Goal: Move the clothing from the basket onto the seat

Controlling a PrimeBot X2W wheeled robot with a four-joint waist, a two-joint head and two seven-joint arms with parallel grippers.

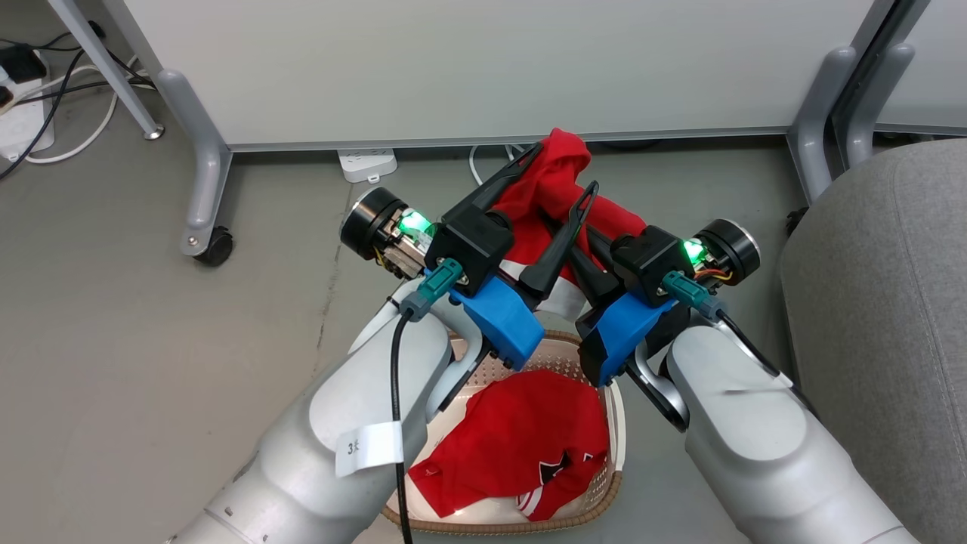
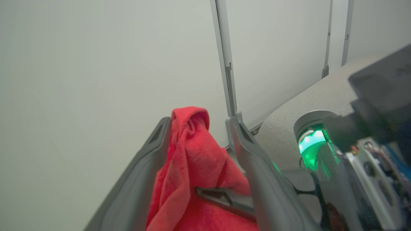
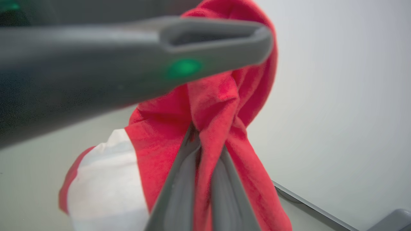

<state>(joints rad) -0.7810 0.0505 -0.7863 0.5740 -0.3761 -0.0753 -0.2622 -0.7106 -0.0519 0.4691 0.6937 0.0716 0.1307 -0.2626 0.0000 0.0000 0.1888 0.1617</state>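
While my right pincer (image 3: 205,150) is clamped tight on a fold of the red garment (image 1: 555,170), my left pincer (image 2: 201,120) stands wide, its fingers spread either side of the same bunched cloth. That garment hangs in the air, white trim drooping below. At 6 o'clock from both pincers sits the basket (image 1: 597,506) on the floor, with a second red garment (image 1: 521,446) crumpled inside it. At 3 o'clock I see the grey seat (image 1: 884,302), across a strip of floor from the basket.
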